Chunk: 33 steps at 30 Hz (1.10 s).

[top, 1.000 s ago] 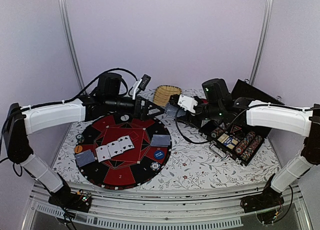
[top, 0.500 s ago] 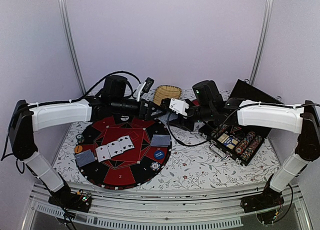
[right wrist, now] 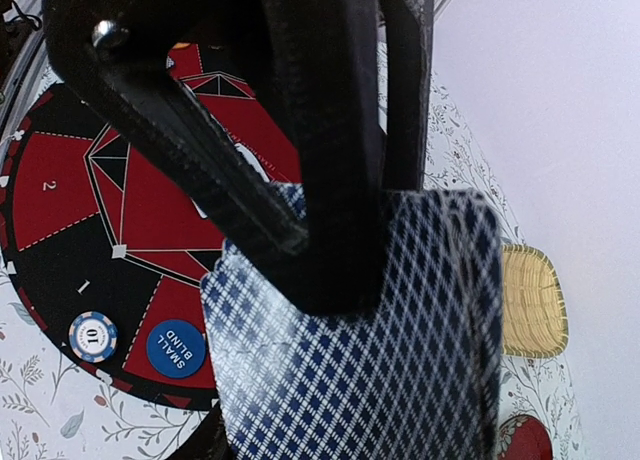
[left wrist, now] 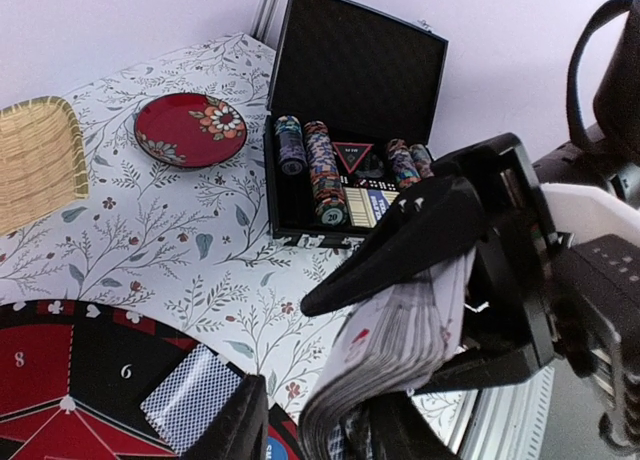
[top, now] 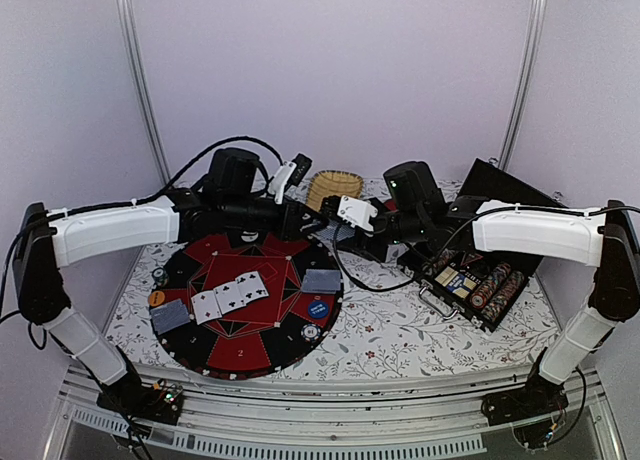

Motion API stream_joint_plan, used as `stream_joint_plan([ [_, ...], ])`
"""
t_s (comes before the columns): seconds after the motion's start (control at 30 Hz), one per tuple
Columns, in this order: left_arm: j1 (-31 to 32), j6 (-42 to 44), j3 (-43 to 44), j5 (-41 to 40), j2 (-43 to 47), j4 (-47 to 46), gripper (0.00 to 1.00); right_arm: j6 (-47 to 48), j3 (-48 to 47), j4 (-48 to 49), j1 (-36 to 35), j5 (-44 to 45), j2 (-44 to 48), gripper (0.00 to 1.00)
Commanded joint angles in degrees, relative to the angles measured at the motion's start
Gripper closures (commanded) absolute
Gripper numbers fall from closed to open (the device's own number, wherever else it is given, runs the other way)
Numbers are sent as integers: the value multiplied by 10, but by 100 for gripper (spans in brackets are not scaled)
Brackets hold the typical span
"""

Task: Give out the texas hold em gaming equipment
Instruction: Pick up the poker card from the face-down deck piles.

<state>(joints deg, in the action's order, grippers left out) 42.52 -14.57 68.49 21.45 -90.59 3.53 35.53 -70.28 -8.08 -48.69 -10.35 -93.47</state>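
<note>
Both arms have swung inward to meet above the far rim of the round red-and-black numbered board [top: 215, 250] on the floral-patterned table [top: 400, 330]. The right fingers [left wrist: 420, 230] pinch a thick deck of blue diamond-backed playing cards [right wrist: 380, 360] in mid-air, while the left fingers [left wrist: 240, 425] stand apart on either side of its lower edge. Face-up white cards [top: 230, 298], a face-down card [top: 320, 280], a round blue button [top: 318, 307] and a striped chip [top: 311, 331] lie on the board. An open black chip case [top: 480, 280] sits to the right.
</note>
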Motion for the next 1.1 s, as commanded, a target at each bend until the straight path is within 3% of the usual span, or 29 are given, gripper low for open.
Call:
stream_joint_plan([
  [0.0, -8, 15, -2, -47, 18, 28, 63, -3, 0, 11, -3, 0, 10, 54],
  [0.23, -9, 25, -7, -62, 35, 39, 61, -2, 1, 11, -3, 0, 9, 54],
  [0.4, -8, 23, -11, 15, 27, -12, 36, 0, -4, 7, -4, -4, 7, 54],
  [0.6, -7, 9, 5, 38, -13, -45, 29, 0, -17, 0, -3, -10, 1, 54],
  [0.73, -6, 11, 20, 27, -34, -35, 37, -2, -17, 2, -3, -9, 3, 54],
  [0.9, -7, 23, 12, -29, -14, -16, 63, -4, -8, 6, -3, -7, 12, 54],
  [1.07, -9, 31, -8, -52, 18, -11, 68, -4, 0, 8, -3, -3, 16, 54],
])
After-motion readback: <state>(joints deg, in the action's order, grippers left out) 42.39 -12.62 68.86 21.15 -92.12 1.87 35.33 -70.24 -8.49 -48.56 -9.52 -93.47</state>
